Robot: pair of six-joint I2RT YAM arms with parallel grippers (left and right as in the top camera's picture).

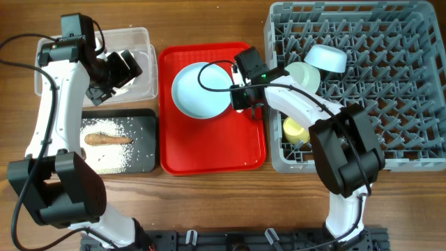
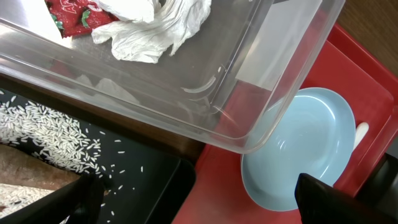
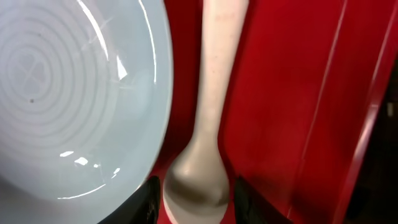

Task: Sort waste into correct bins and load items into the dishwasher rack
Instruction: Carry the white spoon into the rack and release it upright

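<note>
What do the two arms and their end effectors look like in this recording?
The left arm and right arm both have white links between bulky black joints, with thin black cables looping alongside. The left end effector and right end effector are black, with dark fingers. A small green light glows near the right wrist.

Pale blue, ring-patterned plate (image 3: 68, 99) and white spoon (image 3: 208, 124) on a red tray (image 1: 209, 150); grey rack (image 1: 390, 90).

Right hand (image 3: 198, 200) has tight room: spoon (image 3: 208, 93) lies btwn plate (image 3: 74, 93) & red tray wall (image 3: 354, 93).
</note>
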